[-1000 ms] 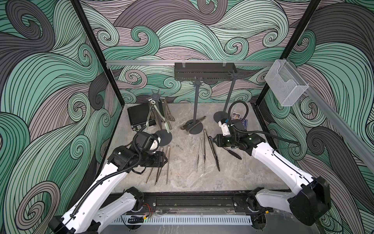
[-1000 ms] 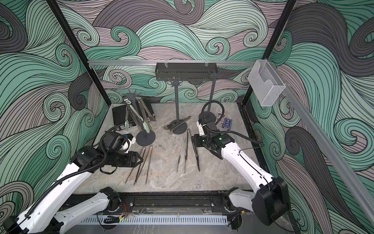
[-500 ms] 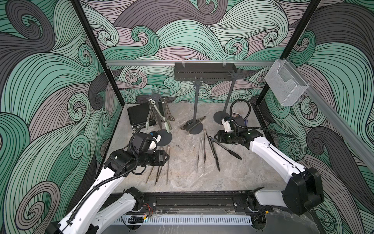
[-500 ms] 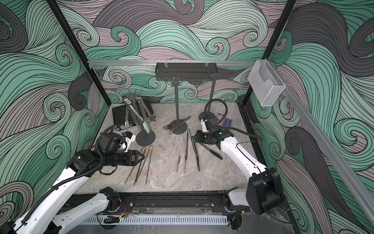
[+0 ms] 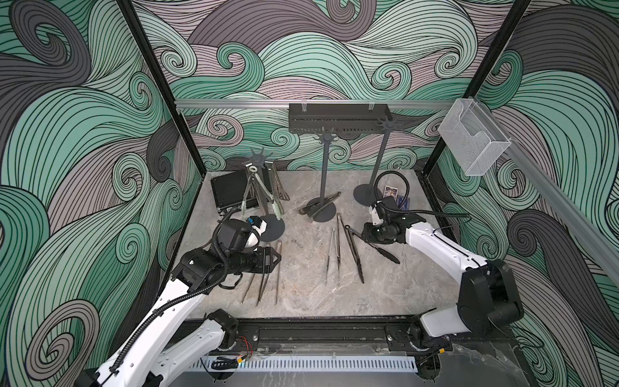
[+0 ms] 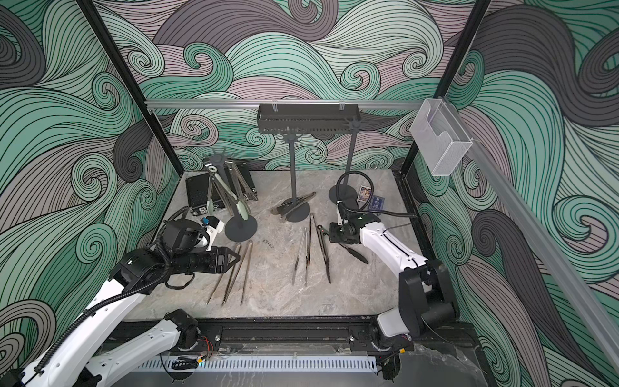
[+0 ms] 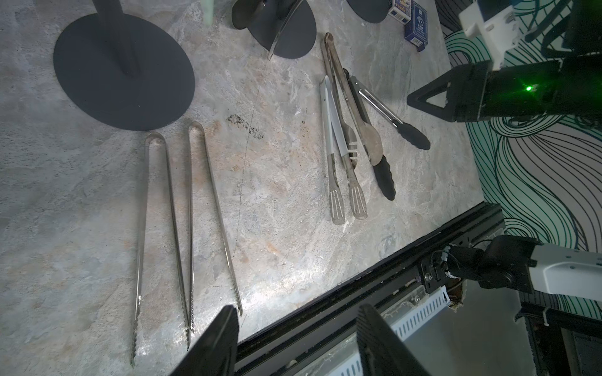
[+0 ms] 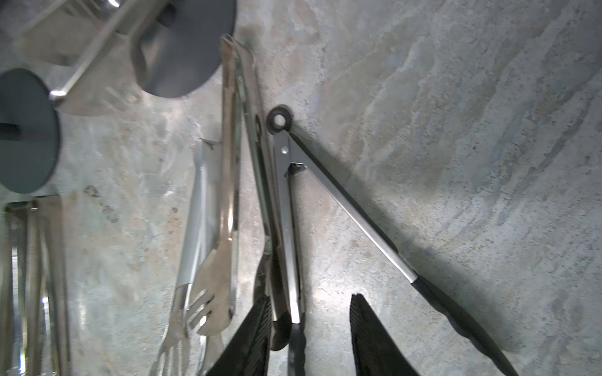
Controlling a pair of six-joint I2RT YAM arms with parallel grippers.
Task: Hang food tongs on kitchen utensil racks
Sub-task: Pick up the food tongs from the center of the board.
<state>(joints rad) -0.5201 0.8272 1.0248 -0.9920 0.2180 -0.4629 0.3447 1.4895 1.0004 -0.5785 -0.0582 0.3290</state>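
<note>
Steel black-tipped tongs (image 8: 288, 208) lie splayed on the marble table (image 8: 456, 130). Only the right wrist view shows the right gripper (image 8: 309, 298) parted, above the tongs, not yet around an arm. The left wrist view shows the left gripper (image 7: 298, 307) parted and empty. The top views show the hung tongs (image 5: 247, 191) on a rack (image 5: 260, 156).

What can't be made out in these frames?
- Right end effector: its own body hides the jaws in both top views.
- Black-tipped tongs: tips cut off by the right wrist view's edge.
- Hung tongs on the left rack: overlapping in both top views, count unclear.
- Card boxes: print too small in both top views.
</note>
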